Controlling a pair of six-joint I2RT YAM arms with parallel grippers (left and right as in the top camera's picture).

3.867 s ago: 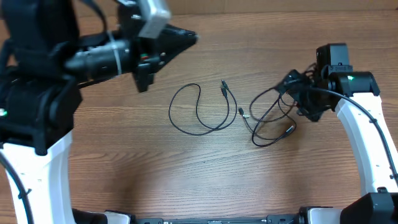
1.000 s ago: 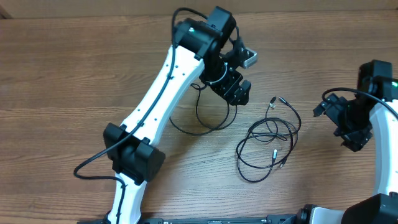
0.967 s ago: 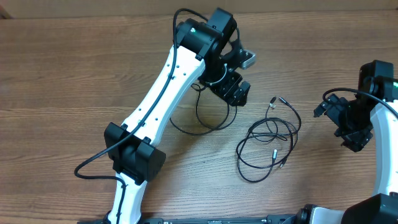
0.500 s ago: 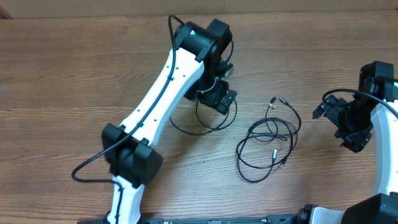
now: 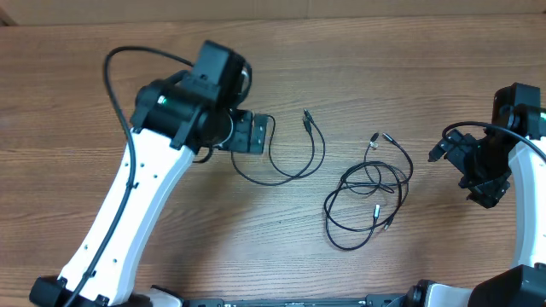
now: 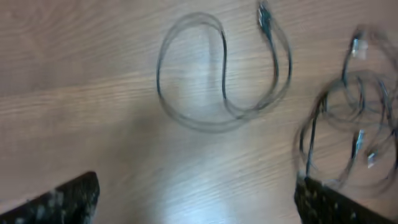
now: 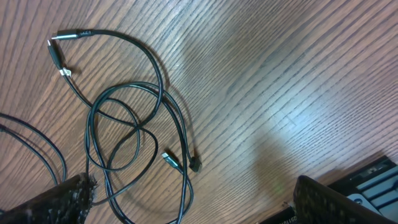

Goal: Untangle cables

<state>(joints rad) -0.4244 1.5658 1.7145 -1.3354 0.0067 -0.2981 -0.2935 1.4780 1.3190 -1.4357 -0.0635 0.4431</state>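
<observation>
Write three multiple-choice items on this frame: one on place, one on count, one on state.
1. Where does the tangled bundle of thin black cables lie relative to the single looped thin black cable?
A. nearer the left arm
B. nearer the right arm
C. stacked on it

2. How many separate cable groups lie on the brown wooden table?
A. one
B. four
C. two

3. What state is the right pincer in?
A. open, holding nothing
B. shut on a plug
C. shut on the bundle

Answers:
1. B: the overhead view shows the bundle on the right arm's side of the loop.
2. C: the loop and the bundle lie apart, with bare wood between them.
3. A: the right wrist view shows its fingers spread wide, gripping nothing.
</observation>
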